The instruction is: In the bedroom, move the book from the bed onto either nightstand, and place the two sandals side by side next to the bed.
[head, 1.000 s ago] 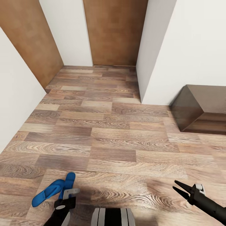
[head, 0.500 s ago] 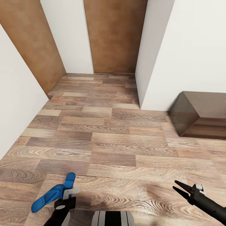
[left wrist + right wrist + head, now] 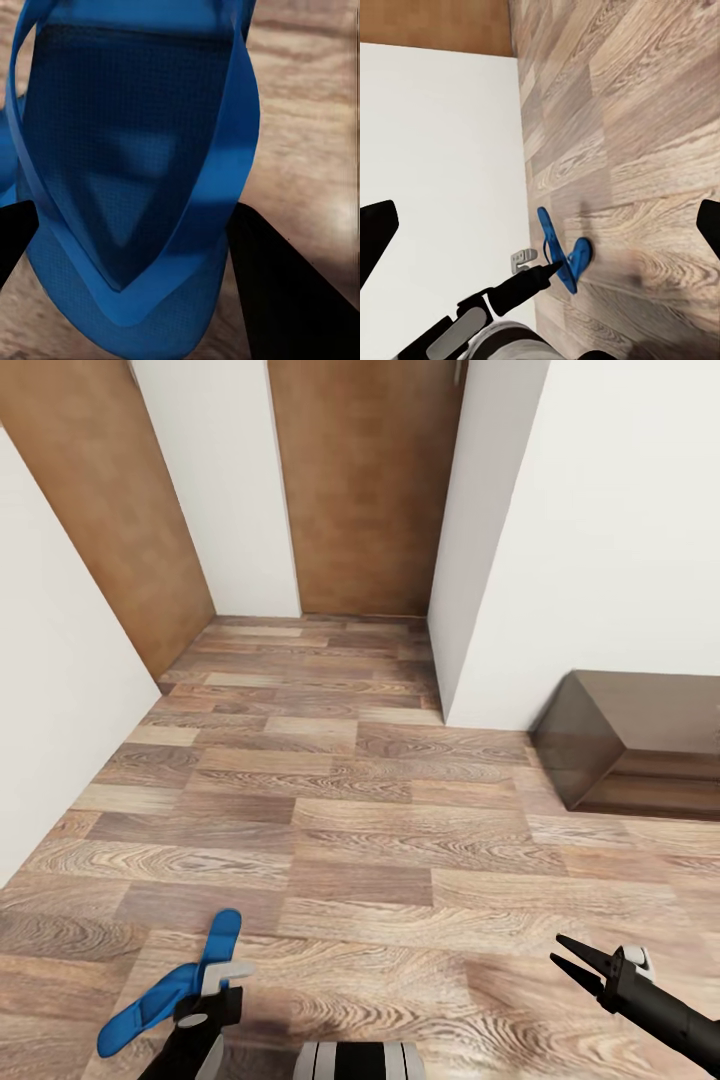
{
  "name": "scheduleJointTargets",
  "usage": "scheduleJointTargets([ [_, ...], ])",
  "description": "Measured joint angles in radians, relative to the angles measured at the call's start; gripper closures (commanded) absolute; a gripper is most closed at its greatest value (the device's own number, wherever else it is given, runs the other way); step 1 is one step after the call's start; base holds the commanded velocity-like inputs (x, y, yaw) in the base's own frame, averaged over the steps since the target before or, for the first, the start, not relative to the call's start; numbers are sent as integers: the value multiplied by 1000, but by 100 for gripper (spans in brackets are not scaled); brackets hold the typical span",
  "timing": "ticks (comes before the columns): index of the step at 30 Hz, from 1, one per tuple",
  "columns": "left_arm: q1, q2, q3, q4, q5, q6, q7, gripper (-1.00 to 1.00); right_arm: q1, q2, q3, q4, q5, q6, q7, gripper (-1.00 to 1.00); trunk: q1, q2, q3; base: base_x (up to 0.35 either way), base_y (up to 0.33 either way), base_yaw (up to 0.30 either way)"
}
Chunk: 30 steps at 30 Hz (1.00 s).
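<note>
Room: wood-plank floor [image 3: 400, 840], white walls, two brown doors [image 3: 360, 490], a dark low cabinet [image 3: 640, 745] at the right edge. Left gripper [image 3: 215, 975]: clenched on one blue sandal [image 3: 165, 990], carried above the floor. Right gripper [image 3: 572, 957]: fingers spread, holding nothing. Progress: one sandal in transit; none placed, as far as shown. Unclear: whether the blue shape in the right wrist view is one sandal or both.

No readable text, label or number anywhere.
</note>
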<state>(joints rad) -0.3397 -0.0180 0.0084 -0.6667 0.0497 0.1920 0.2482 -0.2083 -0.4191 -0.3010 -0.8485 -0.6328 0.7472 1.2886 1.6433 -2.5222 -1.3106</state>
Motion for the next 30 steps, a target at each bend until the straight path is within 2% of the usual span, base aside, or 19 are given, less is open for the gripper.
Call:
scheduleJointTargets([
  [7,0,0,-1,0,17,2,-46,100,0,0,0,-1,0,0,0,-100,-3,2,27,0,0,0],
  [12,0,0,-1,0,23,2,-58,100,0,0,0,-1,0,0,1,-100,-5,3,46,0,0,0],
  [15,0,1,1,-2,25,4,-98,100,0,0,0,-2,0,0,0,-100,-7,4,58,0,0,0],
  [16,-1,2,3,-2,26,4,-127,100,0,0,0,-2,0,0,0,-100,-7,4,62,0,0,0],
  [19,0,3,28,-4,26,6,-219,100,0,0,0,-1,0,-1,-1,-100,-9,4,74,0,0,0],
  [22,0,3,58,-4,25,6,-257,100,0,1,0,0,1,-8,-4,-100,-10,5,85,0,0,0],
  [28,0,4,72,-4,25,5,-271,100,0,1,1,3,13,-18,-16,-100,-13,7,108,0,0,0],
  [30,0,4,73,-4,26,4,-272,100,0,2,4,3,30,-19,-25,-100,-13,7,116,0,0,0],
])
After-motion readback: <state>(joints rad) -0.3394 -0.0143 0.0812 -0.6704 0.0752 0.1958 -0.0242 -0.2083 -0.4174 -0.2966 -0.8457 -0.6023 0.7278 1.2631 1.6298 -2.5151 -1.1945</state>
